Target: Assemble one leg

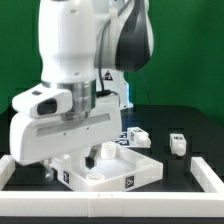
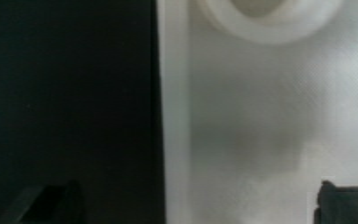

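In the exterior view two white legs with tags lie on the black table, one (image 1: pixel 135 137) just behind the large white square panel (image 1: pixel 125 175) and one (image 1: pixel 178 143) further to the exterior view's right. A short white stub (image 1: pixel 105 152) stands on the panel. My hand (image 1: pixel 70 125) hangs low over the panel's near left part and the dark fingertips show below it. In the wrist view my gripper (image 2: pixel 197 205) is open and empty. One dark fingertip (image 2: pixel 51 205) is over the black table, the other (image 2: pixel 345 203) over the panel (image 2: pixel 265 120), whose straight edge runs between them. A round hole (image 2: pixel 265 18) shows in the panel.
A white raised border (image 1: pixel 205 172) frames the table at the front and sides. The arm's large body fills the exterior view's left and middle and hides what lies behind it.
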`<state>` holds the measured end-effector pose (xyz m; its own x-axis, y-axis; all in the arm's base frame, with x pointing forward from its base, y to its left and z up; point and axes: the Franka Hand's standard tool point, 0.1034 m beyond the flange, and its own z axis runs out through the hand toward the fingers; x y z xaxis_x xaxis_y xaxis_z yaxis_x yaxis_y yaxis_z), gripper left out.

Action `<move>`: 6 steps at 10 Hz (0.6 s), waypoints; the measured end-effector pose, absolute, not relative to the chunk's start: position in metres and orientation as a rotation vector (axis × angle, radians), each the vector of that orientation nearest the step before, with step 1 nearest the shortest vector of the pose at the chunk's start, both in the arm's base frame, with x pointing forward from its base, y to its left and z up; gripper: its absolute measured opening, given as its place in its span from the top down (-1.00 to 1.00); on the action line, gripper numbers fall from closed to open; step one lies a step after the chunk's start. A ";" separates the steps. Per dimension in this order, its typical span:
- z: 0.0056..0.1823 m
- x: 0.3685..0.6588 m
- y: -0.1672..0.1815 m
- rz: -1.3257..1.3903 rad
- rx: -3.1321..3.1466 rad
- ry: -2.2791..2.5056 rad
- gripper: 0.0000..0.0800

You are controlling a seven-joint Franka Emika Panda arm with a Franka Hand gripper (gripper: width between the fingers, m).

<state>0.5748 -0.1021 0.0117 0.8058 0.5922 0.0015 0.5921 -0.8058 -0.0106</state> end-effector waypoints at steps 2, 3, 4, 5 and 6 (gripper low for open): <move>0.010 0.574 -0.105 0.001 -2.969 -1.000 -0.52; 0.009 0.574 -0.105 0.001 -2.969 -1.000 -0.52; 0.009 0.574 -0.105 0.001 -2.969 -1.000 -0.16; 0.009 0.574 -0.105 0.001 -2.969 -1.000 0.18; 0.009 0.574 -0.105 0.001 -2.969 -1.000 0.18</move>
